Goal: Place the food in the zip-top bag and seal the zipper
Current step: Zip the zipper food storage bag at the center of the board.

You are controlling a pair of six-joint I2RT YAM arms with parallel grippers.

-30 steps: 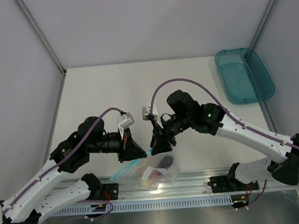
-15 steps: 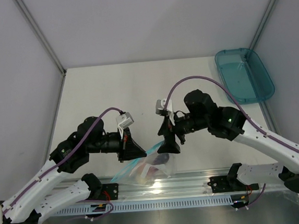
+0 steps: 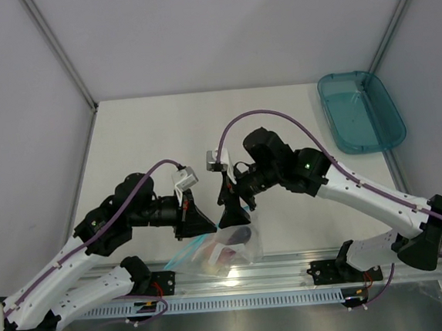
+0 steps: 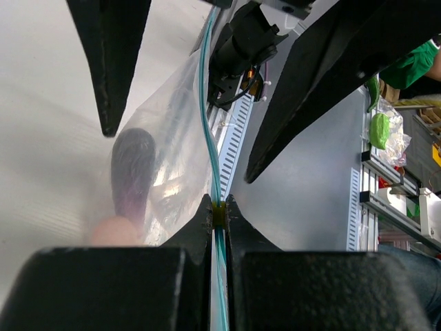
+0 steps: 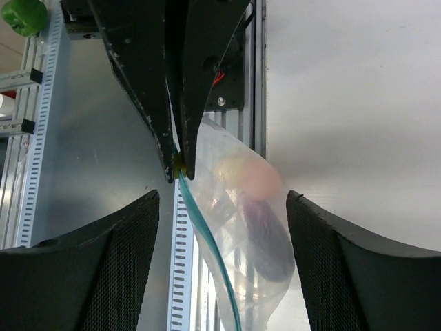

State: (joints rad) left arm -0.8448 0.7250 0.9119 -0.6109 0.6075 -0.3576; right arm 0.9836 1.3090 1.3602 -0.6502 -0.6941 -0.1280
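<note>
The clear zip-top bag (image 3: 236, 249) hangs at the table's near edge with the food inside. In the right wrist view a peach-pink piece (image 5: 260, 179), a pale cream piece (image 5: 231, 165) and a dark purple oblong piece (image 5: 265, 241) show through the plastic. My left gripper (image 3: 209, 225) is shut on the teal zipper (image 4: 207, 103) and pinches it between its tips (image 4: 219, 215). My right gripper (image 3: 233, 213) is open. Its fingers (image 5: 103, 276) stand wide on either side of the bag (image 5: 234, 227), just below the left gripper's pinch, touching nothing.
An empty teal plastic tray (image 3: 359, 111) sits at the far right of the table. A metal rail (image 3: 292, 271) runs along the near edge under the bag. Grey walls close in the left, back and right sides.
My right gripper swung right, away from the left one, then came back left next to it, now open wider. The left gripper kept its grip on the zipper. The bag shifted slightly.
</note>
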